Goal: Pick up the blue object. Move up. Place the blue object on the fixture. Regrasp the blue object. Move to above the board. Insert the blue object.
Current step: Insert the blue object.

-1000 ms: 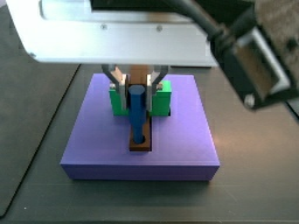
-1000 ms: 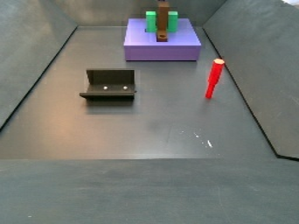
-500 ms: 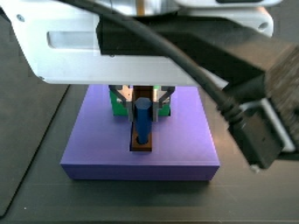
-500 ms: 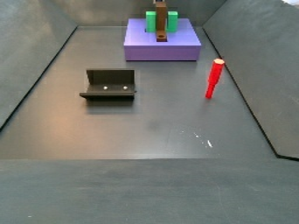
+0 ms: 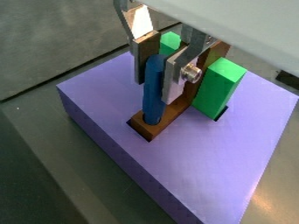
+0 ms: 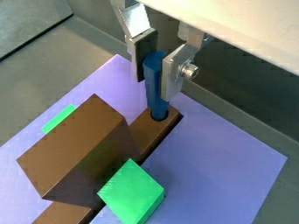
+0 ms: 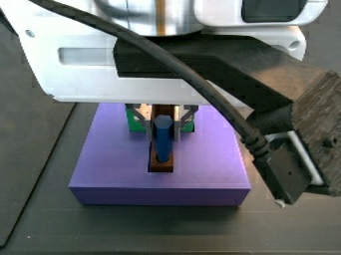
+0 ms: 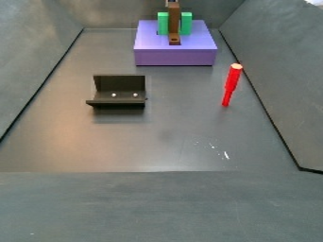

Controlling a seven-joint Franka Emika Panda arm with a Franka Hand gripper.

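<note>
Side views showed the fixture [image 8: 119,92] nearest on the counter [image 8: 177,142], then a red peg [image 8: 232,84], then the board [image 8: 176,47]. Wrist views showed the gripper [image 5: 163,63] jaws pinching the blue peg [image 5: 155,86], upright in the brown bar [image 6: 76,157] hole. No writing was readable.

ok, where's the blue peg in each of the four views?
Wrist view: blue object upright in the brown bar, between the hand plates.
Wrist view: blue object centre, tip in the bar's hole.
Side view: centre, under the hand.
Side view: not discernible.
Shared landmark: board.
</note>
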